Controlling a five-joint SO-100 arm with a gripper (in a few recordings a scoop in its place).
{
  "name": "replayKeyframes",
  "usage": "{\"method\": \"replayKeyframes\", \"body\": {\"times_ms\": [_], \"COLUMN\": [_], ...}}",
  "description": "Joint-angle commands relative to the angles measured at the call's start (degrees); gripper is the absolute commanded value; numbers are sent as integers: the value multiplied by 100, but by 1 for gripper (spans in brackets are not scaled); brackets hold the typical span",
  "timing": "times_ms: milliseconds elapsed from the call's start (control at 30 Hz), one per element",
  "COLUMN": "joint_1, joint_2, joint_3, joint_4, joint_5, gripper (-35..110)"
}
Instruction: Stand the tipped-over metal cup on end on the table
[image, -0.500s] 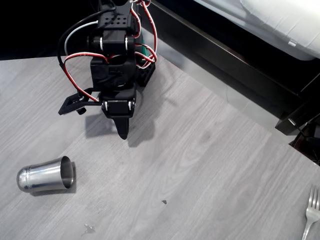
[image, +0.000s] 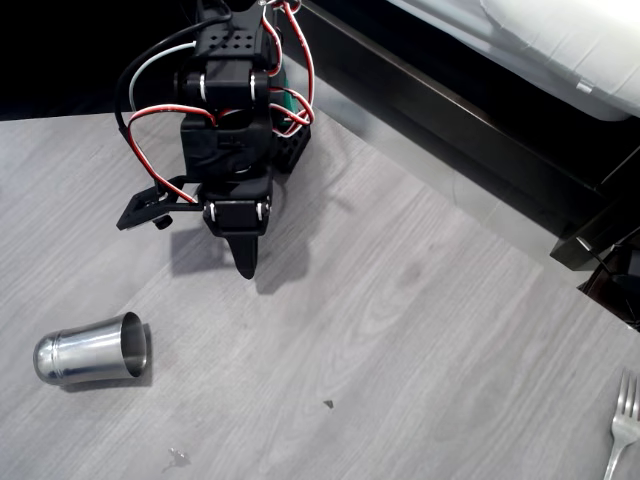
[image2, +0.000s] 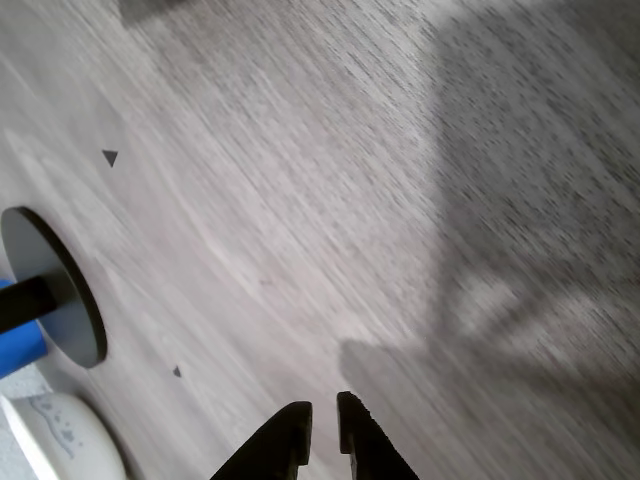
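metal cup (image: 90, 349) on side, fork (image: 622, 427) cut off

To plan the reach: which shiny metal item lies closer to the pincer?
The metal cup, on its side at lower left in the overhead view; the fork lies far right.

Gripper (image2: 322, 425): we see its two black fingertips nearly together, a thin gap between them.
Table (image2: 300, 180): grey wood grain below.
Left edge: dark round disc (image2: 60, 290).
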Motion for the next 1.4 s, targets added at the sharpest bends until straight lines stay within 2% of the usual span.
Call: {"method": "replayKeyframes", "body": {"times_ms": [0, 633, 767, 933, 1133, 1233, 1300, 1367], "joint_1": [26, -70, 264, 1230, 2127, 2505, 2769, 2997], "joint_2": [167, 167, 167, 158, 141, -677, -2188, -4131], "joint_3": [-26, -26, -26, -79, -1204, -1986, -2821, -4210], "joint_4": [26, 35, 0, -141, -79, -756, -1380, -1389], "joint_5": [-62, -70, -70, -114, -1573, -2039, -2259, -2470], "gripper": [0, 0, 0, 0, 0, 0, 0, 0]}}
